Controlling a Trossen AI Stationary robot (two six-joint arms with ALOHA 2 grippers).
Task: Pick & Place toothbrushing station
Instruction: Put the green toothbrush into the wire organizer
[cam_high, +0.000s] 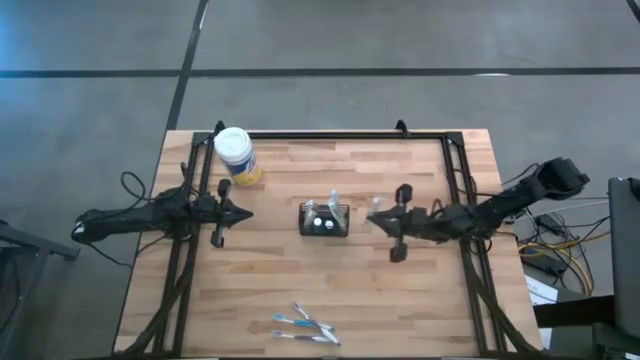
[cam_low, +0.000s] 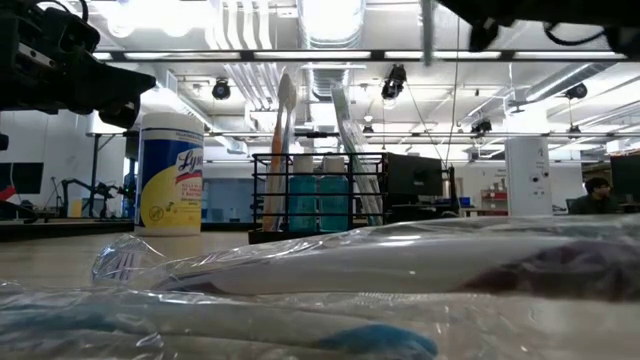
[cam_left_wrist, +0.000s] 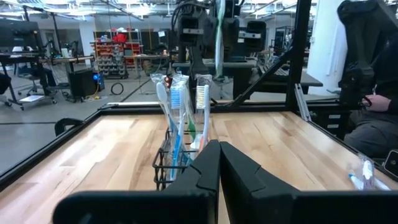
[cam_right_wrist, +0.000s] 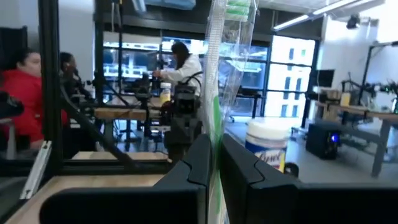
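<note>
We work on a pale wooden table (cam_high: 400, 300) framed by a black rail, grey floor all round, an open lab with benches and seated people beyond; the black wire-mesh caddy (cam_high: 325, 219) stands upright near the table's middle and serves as our landmark. It already carries upright toothbrushes (cam_left_wrist: 177, 106) and two teal tubes in its compartments, so we judge it part-filled. The left gripper (cam_high: 243, 213) hangs off the caddy's left side, well apart from it, fingers pressed together on nothing, apparently waiting. The right gripper (cam_high: 374, 216) sits just off the caddy's right side, fingers narrowed onto a wrapped toothbrush (cam_right_wrist: 219, 74) held upright in its clear sleeve; upright suits dropping it in from above, we judge. A white-lidded yellow wipes tub (cam_high: 238, 156) stands behind the caddy and to its left, clear of both arms. Three more wrapped toothbrushes (cam_high: 305, 328) lie in front of the caddy near the table's front edge; bare wood lies between them and the caddy, so approach room is ample; only the caddy's own standing brushes crowd the slot.
</note>
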